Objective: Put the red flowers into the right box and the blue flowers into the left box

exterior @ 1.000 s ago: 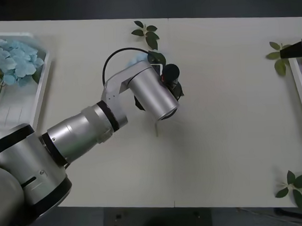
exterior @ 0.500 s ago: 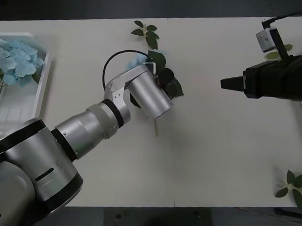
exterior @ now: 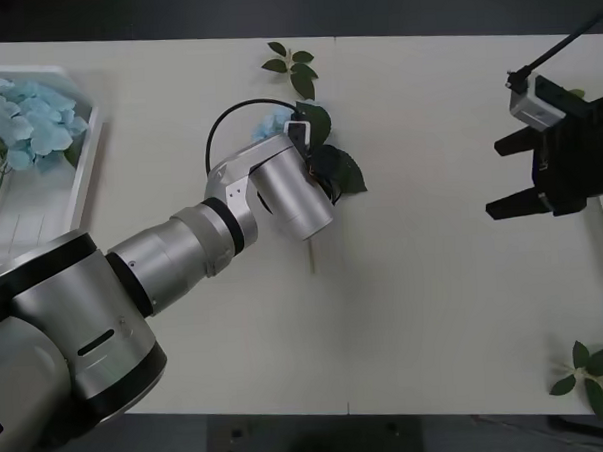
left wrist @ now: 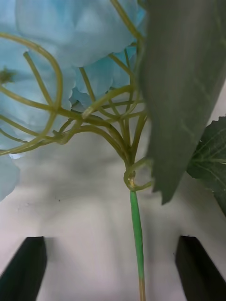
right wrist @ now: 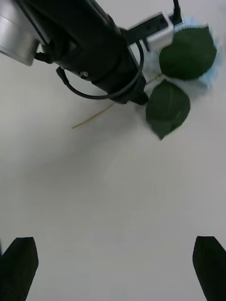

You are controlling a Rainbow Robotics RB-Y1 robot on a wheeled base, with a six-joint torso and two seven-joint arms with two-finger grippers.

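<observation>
The left gripper (left wrist: 113,268) hangs open over a blue flower (left wrist: 70,51) mid-table: pale fluffy head, thin green stem, dark leaves (exterior: 344,171). The right gripper (exterior: 506,175) hovers open, well apart.

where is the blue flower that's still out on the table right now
In the front view, the blue flower lies on the table at its far middle, under the left gripper, whose open fingers straddle its stem.
</observation>
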